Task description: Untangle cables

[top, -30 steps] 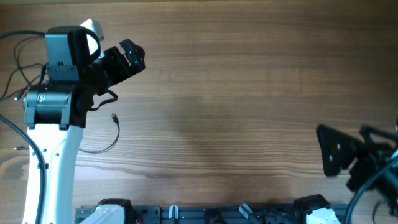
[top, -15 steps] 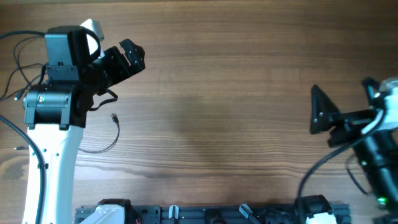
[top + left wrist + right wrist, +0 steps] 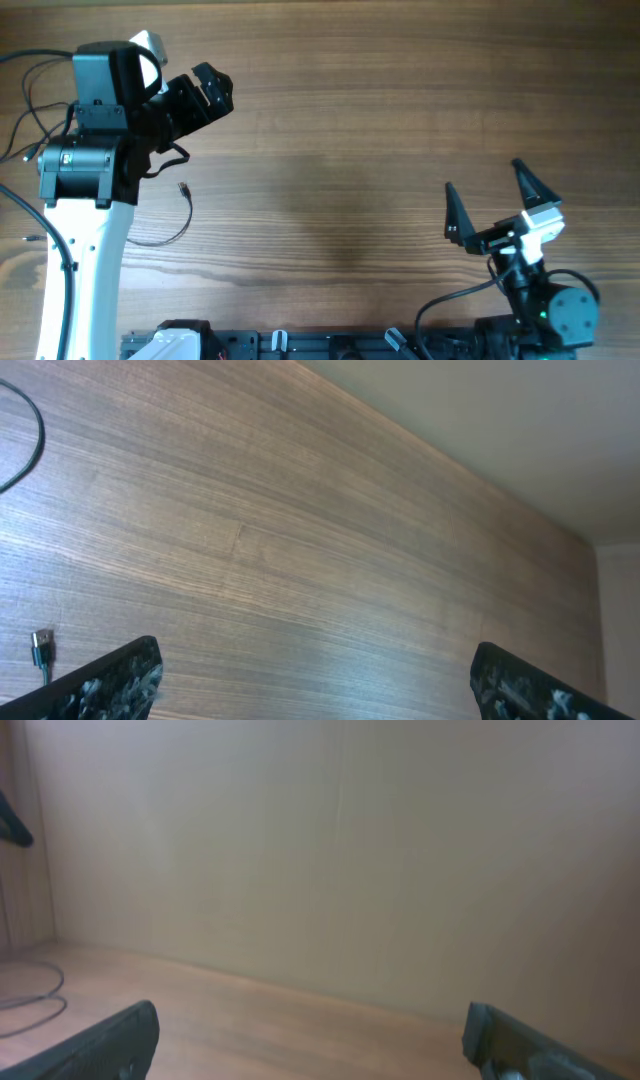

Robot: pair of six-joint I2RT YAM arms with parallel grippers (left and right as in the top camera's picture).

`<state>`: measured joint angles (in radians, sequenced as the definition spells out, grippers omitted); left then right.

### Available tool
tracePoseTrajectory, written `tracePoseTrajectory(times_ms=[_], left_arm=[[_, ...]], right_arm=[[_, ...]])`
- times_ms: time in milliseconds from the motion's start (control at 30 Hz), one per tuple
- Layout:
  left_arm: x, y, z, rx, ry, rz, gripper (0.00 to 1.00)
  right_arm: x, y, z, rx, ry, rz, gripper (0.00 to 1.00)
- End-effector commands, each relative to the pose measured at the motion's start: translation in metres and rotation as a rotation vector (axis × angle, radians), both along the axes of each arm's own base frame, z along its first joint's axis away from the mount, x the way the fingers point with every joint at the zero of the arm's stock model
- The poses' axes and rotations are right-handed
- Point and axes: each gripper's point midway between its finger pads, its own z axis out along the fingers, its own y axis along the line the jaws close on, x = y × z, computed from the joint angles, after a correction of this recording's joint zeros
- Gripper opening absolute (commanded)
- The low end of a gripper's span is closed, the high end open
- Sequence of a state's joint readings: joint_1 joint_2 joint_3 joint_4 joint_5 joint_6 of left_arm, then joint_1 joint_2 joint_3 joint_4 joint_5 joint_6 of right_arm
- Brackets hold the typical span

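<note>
A thin black cable (image 3: 187, 214) with a small plug end (image 3: 183, 187) lies loose on the wooden table just right of the left arm's base. More thin black wires (image 3: 27, 104) loop at the far left edge, partly hidden by the arm. In the left wrist view the plug (image 3: 42, 650) shows at lower left and a cable loop (image 3: 30, 444) at upper left. My left gripper (image 3: 212, 92) is open and empty above the table, also in its wrist view (image 3: 315, 660). My right gripper (image 3: 492, 203) is open and empty at the front right, far from the cables, also in its wrist view (image 3: 310, 1020).
The left arm's white and black body (image 3: 85, 190) stands over the left side of the table. A black rail (image 3: 330, 345) runs along the front edge. The right wrist view shows a faint thin wire loop (image 3: 35, 995) at its left and a plain wall behind.
My right arm has swung in from the right edge toward the front middle-right, and its gripper now shows both fingers spread. The left arm and the cables have not moved.
</note>
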<state>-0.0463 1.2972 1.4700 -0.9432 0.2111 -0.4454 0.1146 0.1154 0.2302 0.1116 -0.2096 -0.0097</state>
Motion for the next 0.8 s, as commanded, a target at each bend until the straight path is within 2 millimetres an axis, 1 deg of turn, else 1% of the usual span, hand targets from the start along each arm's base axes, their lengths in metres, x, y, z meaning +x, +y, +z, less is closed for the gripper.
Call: tracePoseTrajectory(times_ms=[0, 133, 200, 233, 267, 300, 333, 767], left_arm=[[0.0, -0.003, 0.0, 0.008, -0.005, -0.023, 1.0], [0.0, -0.003, 0.0, 0.008, -0.006, -0.023, 1.0], [0.0, -0.003, 0.0, 0.008, -0.006, -0.023, 1.0], [0.0, -0.003, 0.0, 0.008, -0.006, -0.023, 1.0], [0.0, -0.003, 0.0, 0.008, -0.005, -0.023, 1.0], [0.0, -0.003, 0.0, 0.008, -0.006, -0.023, 1.0], [0.0, -0.003, 0.0, 0.008, -0.006, -0.023, 1.0], [0.0, -0.003, 0.0, 0.008, -0.006, -0.023, 1.0]], right_arm=[[0.001, 0.001, -0.024, -0.012, -0.032, 0.0, 1.0], [0.007, 0.0, -0.057, -0.013, -0.007, -0.005, 1.0], [0.009, -0.001, -0.067, -0.018, 0.038, -0.017, 1.0], [0.011, -0.003, -0.075, -0.02, 0.07, -0.026, 1.0], [0.013, -0.004, -0.086, -0.024, 0.119, -0.031, 1.0], [0.014, -0.003, -0.102, -0.029, 0.186, -0.028, 1.0], [0.015, -0.004, -0.108, -0.011, 0.215, -0.032, 1.0], [0.014, -0.004, -0.108, -0.011, 0.215, -0.031, 1.0]])
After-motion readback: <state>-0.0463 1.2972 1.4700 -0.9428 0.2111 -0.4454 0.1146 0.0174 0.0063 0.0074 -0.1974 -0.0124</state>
